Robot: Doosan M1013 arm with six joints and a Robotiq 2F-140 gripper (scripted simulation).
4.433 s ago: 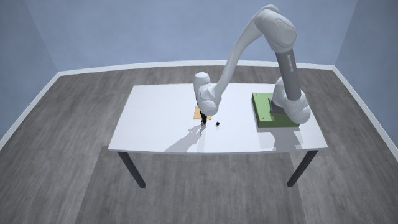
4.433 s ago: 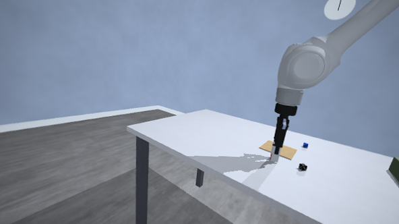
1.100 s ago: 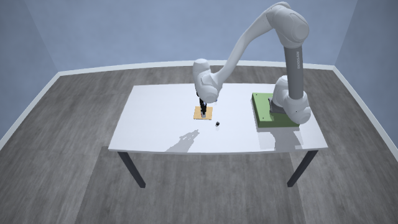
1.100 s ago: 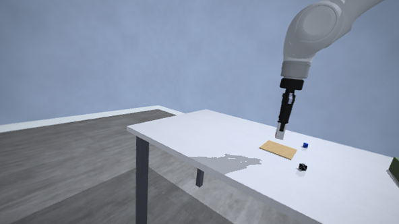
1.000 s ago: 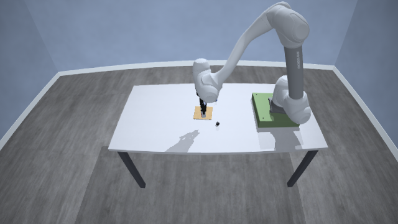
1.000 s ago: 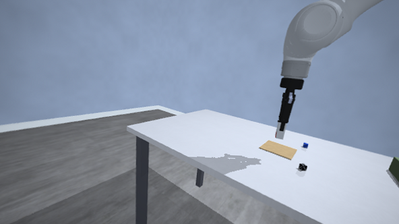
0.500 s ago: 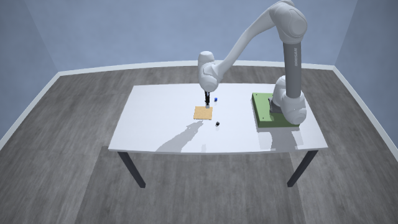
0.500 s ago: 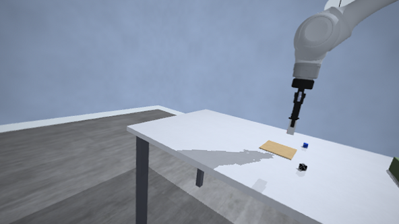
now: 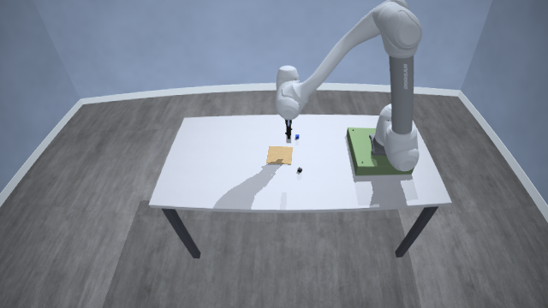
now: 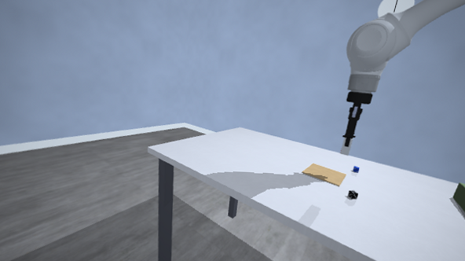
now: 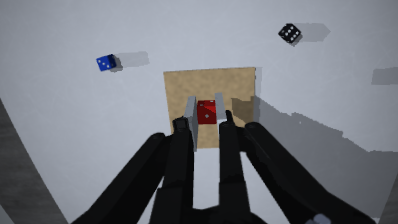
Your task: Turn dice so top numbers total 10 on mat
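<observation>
Only my wrist view shows the red die (image 11: 206, 113), pinched in the nearly closed gripper (image 9: 288, 138) (image 10: 346, 150) (image 11: 206, 106); the top and exterior views don't show it. In the wrist view, from the tan mat (image 9: 279, 152) (image 10: 325, 174) (image 11: 182, 86), I see the blue die (image 9: 297, 137) (image 10: 356, 169) (image 11: 106, 62) toward ten o'clock, the black die (image 9: 300, 170) (image 10: 352, 195) (image 11: 290, 33) between one and two, both on the table (image 9: 205, 162) (image 10: 232, 150) (image 11: 60, 100).

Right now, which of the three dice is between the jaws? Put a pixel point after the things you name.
The red die (image 11: 207, 112); the blue die (image 9: 297, 137) (image 10: 356, 169) (image 11: 106, 62) and black die (image 9: 300, 170) (image 10: 352, 195) (image 11: 289, 33) sit on the table (image 9: 205, 171) (image 10: 224, 150) (image 11: 65, 110).
</observation>
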